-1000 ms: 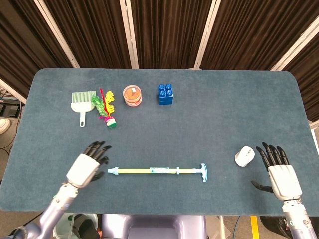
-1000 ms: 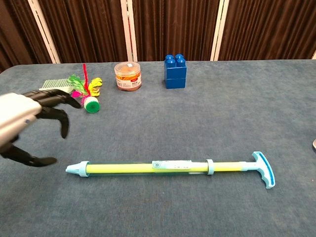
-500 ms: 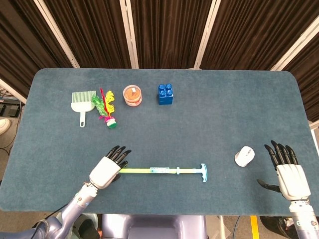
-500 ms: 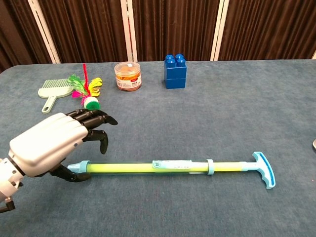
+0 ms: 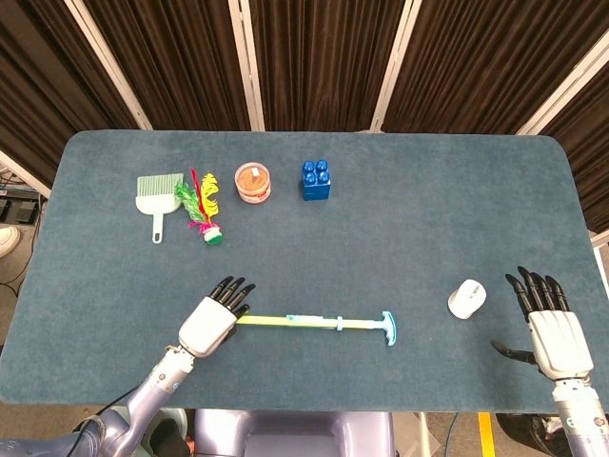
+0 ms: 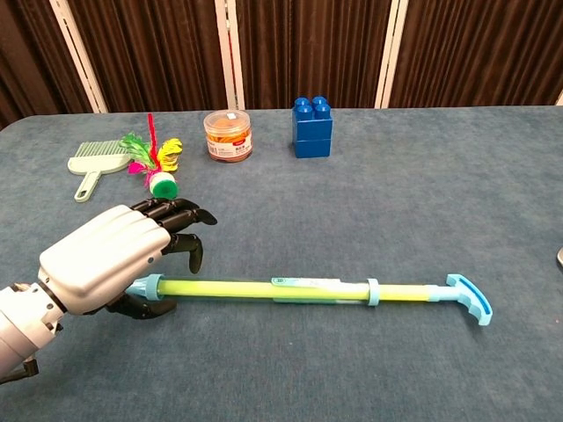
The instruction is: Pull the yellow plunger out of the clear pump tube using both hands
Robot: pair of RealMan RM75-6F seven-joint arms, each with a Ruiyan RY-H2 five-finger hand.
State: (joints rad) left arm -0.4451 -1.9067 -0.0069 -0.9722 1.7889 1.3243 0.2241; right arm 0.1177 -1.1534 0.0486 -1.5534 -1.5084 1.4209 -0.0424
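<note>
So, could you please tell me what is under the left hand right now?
The nozzle end of the clear pump tube lies under the left hand, with its light blue end collar showing at the fingers. The tip itself is covered, so whether the hand grips it cannot be seen.

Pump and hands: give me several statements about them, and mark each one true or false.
1. The left hand is at the nozzle end of the pump tube. True.
2. The right hand holds the T-handle. False: it is open, apart from the pump.
3. The white mouse lies between the T-handle and the right hand. True.
4. The blue block lies on the pump tube. False: it stands far behind it.
</note>
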